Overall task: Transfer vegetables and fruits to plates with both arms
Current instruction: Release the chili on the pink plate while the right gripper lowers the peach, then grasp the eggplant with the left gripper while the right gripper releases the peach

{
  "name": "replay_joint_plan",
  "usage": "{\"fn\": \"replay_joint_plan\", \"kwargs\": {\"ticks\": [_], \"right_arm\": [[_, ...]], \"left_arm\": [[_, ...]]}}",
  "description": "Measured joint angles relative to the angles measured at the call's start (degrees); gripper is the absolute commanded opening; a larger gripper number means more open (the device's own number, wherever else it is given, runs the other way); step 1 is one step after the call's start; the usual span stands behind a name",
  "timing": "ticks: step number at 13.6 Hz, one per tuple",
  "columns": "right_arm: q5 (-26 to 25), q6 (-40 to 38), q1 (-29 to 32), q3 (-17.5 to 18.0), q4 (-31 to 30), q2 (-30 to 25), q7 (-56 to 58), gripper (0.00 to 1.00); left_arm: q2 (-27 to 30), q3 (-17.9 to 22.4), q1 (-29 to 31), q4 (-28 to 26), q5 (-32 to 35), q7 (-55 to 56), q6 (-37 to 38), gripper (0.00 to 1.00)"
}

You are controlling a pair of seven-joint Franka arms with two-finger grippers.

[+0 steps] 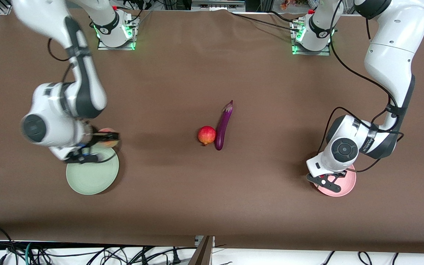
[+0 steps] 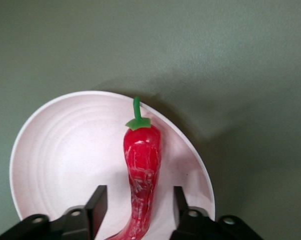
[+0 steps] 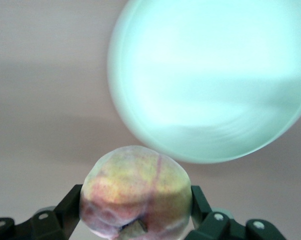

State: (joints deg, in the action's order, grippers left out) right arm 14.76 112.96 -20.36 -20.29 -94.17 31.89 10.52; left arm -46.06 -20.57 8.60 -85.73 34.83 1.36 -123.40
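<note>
- Front view: right gripper (image 1: 103,141) squeezes the peach (image 1: 108,137) over green plate (image 1: 92,176).
- Left gripper (image 2: 139,202) half open w/ chili (image 2: 140,170) lying on pink plate (image 2: 65,150).

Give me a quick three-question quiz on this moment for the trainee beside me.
1. True or false: the right gripper holds the peach over the edge of the green plate.
2. What lies on the pink plate between the left gripper's open fingers? A) eggplant B) chili pepper C) pomegranate
3. Fill in: at mid-table, the pomegranate lies beside the ____.

Key: 1 true; 2 B, the chili pepper; 3 eggplant.
</note>
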Motion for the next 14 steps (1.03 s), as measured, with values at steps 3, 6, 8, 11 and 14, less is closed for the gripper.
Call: {"fn": "replay_joint_plan", "kwargs": {"ticks": [3, 6, 8, 11, 14], "right_arm": [[0.0, 7.2, 4.4, 0.1, 0.9, 4.4, 7.9, 0.04], [0.0, 13.2, 4.6, 0.1, 1.3, 7.1, 8.5, 0.05], [0.0, 16.0, 5.0, 0.1, 1.3, 8.4, 9.3, 0.09], [0.0, 19.1, 6.3, 0.1, 1.4, 9.7, 10.2, 1.0], [0.0, 19.7, 6.6, 0.2, 3.3, 9.8, 10.2, 1.0]], "left_arm": [[2.8, -3.5, 0.2, 0.8, -4.9, 0.8, 6.6, 1.0], [6.4, -10.9, 0.0, -0.4, -9.0, 8.0, 11.7, 1.0], [7.0, -17.0, -0.8, -2.6, -9.0, 13.5, 11.6, 1.0], [6.7, -20.0, -6.8, -5.5, -9.1, 20.4, 6.9, 1.0], [5.2, -19.6, -15.8, -7.1, -8.8, 25.1, 1.7, 1.0]]}}
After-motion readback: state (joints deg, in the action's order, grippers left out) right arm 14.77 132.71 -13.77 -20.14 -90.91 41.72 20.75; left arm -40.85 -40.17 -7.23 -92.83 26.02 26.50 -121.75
